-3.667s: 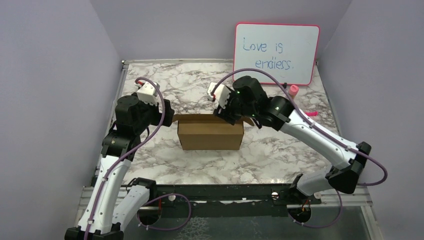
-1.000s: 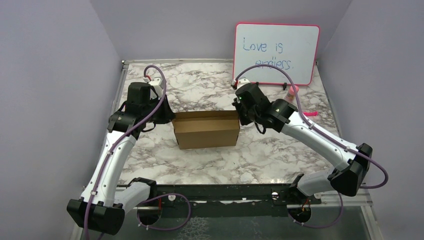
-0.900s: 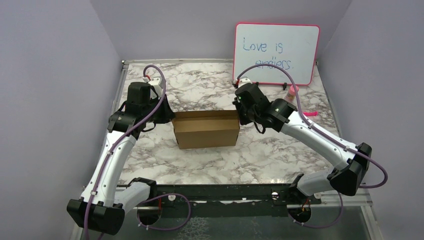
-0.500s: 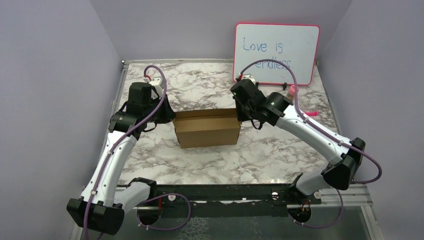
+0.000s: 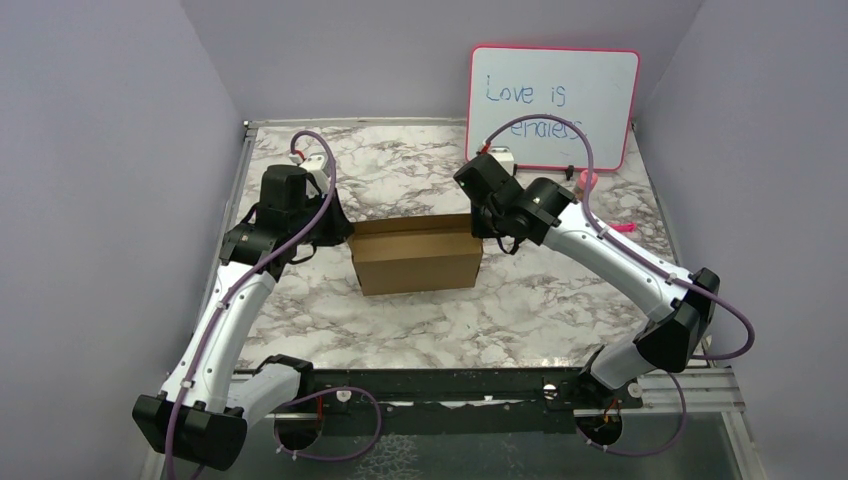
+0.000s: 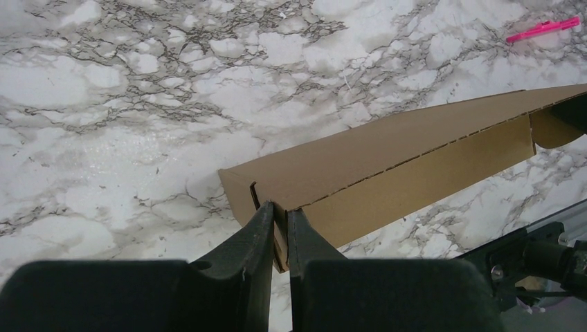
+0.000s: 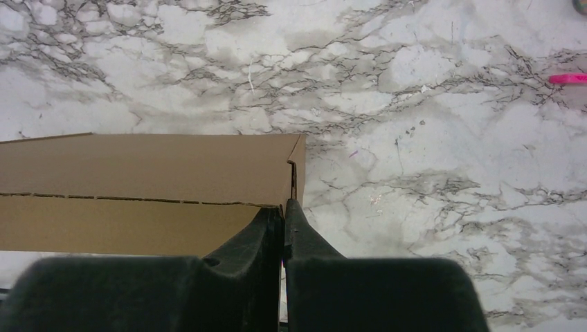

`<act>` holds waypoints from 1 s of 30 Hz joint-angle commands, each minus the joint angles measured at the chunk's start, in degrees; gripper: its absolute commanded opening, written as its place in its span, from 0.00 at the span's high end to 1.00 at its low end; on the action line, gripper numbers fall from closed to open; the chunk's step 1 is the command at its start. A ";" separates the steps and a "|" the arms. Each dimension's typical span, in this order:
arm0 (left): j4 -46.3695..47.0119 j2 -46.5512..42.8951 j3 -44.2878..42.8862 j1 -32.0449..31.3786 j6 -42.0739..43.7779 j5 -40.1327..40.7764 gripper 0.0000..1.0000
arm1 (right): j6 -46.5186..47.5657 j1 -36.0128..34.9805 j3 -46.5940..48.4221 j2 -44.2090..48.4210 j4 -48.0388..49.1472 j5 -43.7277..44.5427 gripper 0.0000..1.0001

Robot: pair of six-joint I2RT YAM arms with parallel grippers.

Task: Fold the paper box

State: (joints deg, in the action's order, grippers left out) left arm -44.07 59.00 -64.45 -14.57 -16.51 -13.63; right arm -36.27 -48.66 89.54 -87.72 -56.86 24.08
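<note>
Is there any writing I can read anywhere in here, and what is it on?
"Love is": blue handwriting on the whiteboard.
Line below it: starts "en", but a cable crosses the rest, so it is not surely readable.
The box shows no print.

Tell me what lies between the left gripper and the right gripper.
The paper box, with the left gripper pinching one end and the right gripper the other; the top external view shows it.
</note>
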 commanded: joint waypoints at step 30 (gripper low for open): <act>2.20 -0.81 0.71 -1.16 1.04 1.32 0.88 | 4.67 -0.64 -3.36 0.00 4.62 1.67 0.92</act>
State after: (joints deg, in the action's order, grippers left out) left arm -42.89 58.94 -64.14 -15.14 -15.88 -12.56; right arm -31.90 -48.69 87.92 -87.74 -53.60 26.68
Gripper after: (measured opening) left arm 0.123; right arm 0.078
